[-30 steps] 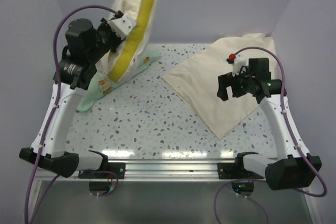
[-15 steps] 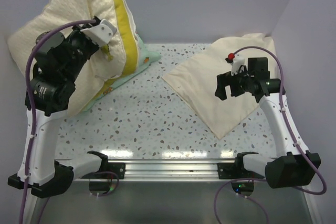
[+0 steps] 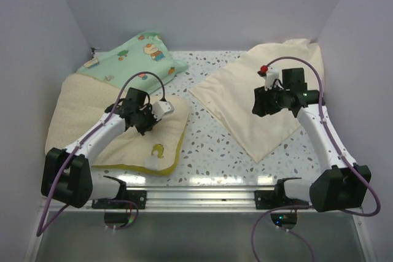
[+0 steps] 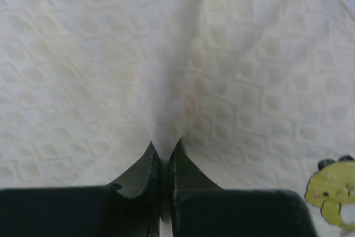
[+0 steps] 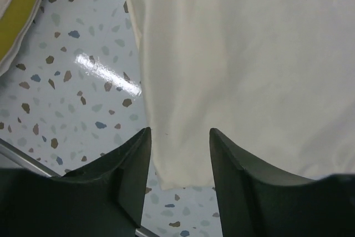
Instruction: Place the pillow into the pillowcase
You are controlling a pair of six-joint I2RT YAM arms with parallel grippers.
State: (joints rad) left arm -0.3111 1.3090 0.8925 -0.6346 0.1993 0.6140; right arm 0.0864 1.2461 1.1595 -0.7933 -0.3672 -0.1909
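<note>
speckled bench (image 3: 202, 145) under everything, pale with dark flecks. biggest thing on it is the pillow (image 3: 80, 111), lying flat on the left side of the bench by the near edge. its dimpled cream face is up and its olive-yellow side edge (image 3: 175, 148) faces the middle of the bench. over on the right, the pillowcase (image 3: 227, 96) lies flat and smooth, set cornerwise, with its far end bunched against the back corner. pillow and pillowcase sit apart, bare bench between them. behind the pillow, the mint-green cartoon pillow (image 3: 132, 53) rests against the back wall, its near part tucked under the cream one.

my left gripper (image 4: 165, 156) is down on the pillow's top face, clenched tight on a pinch of the quilted cover, and a ridge of fabric runs away from the tips. my right gripper (image 5: 180, 137) hangs over the near left edge of the pillowcase, jaws apart, grasping nothing; the cloth's edge runs between them below, and whether they touch it i can't tell.

smallest bit: the white tag with the yellow mark (image 3: 158, 151), on the pillow near its front corner, just beside my left gripper.
</note>
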